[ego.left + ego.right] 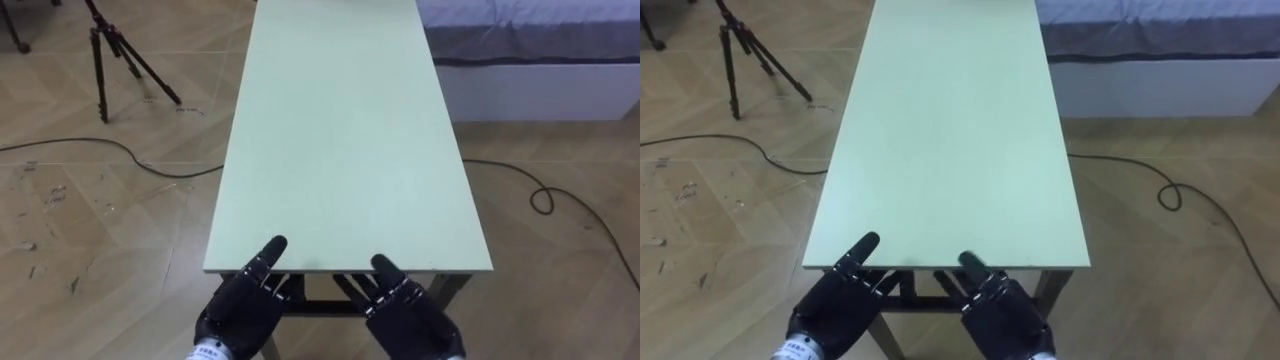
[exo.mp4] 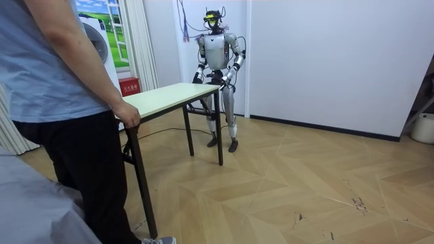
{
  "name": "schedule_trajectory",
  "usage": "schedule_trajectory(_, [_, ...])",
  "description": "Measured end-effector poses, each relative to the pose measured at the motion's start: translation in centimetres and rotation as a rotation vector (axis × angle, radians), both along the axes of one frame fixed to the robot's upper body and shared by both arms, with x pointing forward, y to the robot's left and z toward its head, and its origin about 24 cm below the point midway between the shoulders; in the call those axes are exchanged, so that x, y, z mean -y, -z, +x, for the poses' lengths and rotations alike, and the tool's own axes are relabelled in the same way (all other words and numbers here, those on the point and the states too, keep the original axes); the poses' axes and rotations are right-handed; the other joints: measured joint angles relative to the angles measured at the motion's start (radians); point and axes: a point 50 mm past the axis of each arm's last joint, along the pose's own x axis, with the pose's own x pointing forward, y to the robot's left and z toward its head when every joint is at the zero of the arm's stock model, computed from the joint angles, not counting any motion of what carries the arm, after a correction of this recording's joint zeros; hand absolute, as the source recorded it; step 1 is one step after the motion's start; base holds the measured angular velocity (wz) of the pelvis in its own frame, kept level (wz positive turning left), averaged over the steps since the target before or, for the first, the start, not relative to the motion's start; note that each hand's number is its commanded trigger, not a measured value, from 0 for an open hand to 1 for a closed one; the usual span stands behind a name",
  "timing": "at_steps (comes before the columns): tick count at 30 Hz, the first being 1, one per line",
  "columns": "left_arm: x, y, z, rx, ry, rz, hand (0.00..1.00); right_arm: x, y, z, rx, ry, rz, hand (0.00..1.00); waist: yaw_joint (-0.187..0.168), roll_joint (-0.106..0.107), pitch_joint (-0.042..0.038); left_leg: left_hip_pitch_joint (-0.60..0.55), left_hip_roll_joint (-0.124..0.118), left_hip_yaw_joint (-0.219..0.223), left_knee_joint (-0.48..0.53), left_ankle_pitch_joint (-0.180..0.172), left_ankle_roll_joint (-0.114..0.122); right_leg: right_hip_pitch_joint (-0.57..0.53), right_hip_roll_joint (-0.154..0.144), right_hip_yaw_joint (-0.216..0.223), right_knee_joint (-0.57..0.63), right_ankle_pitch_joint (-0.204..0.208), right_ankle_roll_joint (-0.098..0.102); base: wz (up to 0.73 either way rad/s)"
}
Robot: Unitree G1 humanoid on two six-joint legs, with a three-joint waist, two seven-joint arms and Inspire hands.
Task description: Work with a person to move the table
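A long table (image 1: pixel 340 130) with a pale green top and dark metal legs stretches away from me. My left hand (image 1: pixel 240 305) and right hand (image 1: pixel 410 315) are at its near short edge but do not grip it yet, fingers still in front of the rim. In the room view I stand upright at the far end of the table (image 2: pixel 169 95), close to a white wall. A person in a blue shirt stands at the other end, one hand (image 2: pixel 129 116) clasped over that corner.
A black tripod (image 1: pixel 115 50) stands on the wood floor left of the table. A low bed (image 1: pixel 540 60) with a grey cover lies to the right. Open parquet floor (image 2: pixel 305 183) spreads on the room view's right, with a white bucket (image 2: pixel 424 127) by the wall.
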Motion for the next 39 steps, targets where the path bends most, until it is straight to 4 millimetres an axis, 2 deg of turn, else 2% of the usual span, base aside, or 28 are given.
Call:
schedule_trajectory(13, [0.0, 0.0, 0.3, -0.045, 0.003, 0.008, 0.00, 0.7, -0.3, 1.5, -0.075, 0.123, 0.014, 0.00, 0.000, 0.005, -0.0032, 0.004, 0.001, 0.004, -0.002, 0.000, 0.000, 0.000, 0.001, 0.003, 0.001, 0.000, 0.000, 0.00])
schedule_trajectory(21, [0.4, 0.3, 0.6, -0.083, -0.012, -0.006, 0.00, 1.3, -0.5, 2.1, -0.115, 0.191, 0.024, 0.00, -0.002, 0.024, -0.0122, 0.004, 0.001, 0.004, -0.002, 0.000, 0.000, 0.002, 0.001, 0.002, 0.002, 0.001, -0.001, 0.00])
schedule_trajectory(25, [0.5, 0.3, 0.7, -0.097, -0.021, -0.010, 0.00, 1.2, -0.9, 2.3, -0.124, 0.198, 0.034, 0.00, -0.004, 0.035, -0.0104, 0.002, 0.001, 0.004, -0.002, 0.000, 0.000, 0.001, 0.001, 0.002, 0.001, 0.001, -0.001, 0.00])
schedule_trajectory(31, [0.5, 0.3, 0.8, -0.109, -0.040, -0.020, 0.00, 1.0, -1.1, 2.5, -0.144, 0.210, 0.045, 0.00, -0.007, 0.035, -0.0100, 0.001, 0.001, 0.004, -0.002, 0.000, 0.000, -0.001, 0.001, 0.003, -0.001, 0.001, -0.001, 0.00])
schedule_trajectory(37, [0.8, 0.1, 1.1, -0.121, -0.075, -0.043, 0.00, 0.8, -1.3, 2.5, -0.158, 0.230, 0.055, 0.00, -0.003, 0.030, -0.0070, 0.002, 0.001, 0.004, -0.002, 0.000, 0.000, -0.001, 0.001, 0.004, -0.001, 0.001, -0.001, 0.00])
schedule_trajectory(39, [0.8, 0.0, 1.3, -0.121, -0.083, -0.047, 0.00, 0.7, -1.3, 2.6, -0.160, 0.247, 0.064, 0.00, -0.001, 0.022, -0.0027, 0.002, 0.001, 0.004, -0.001, 0.000, 0.000, -0.001, 0.001, 0.003, -0.001, 0.001, -0.001, 0.00])
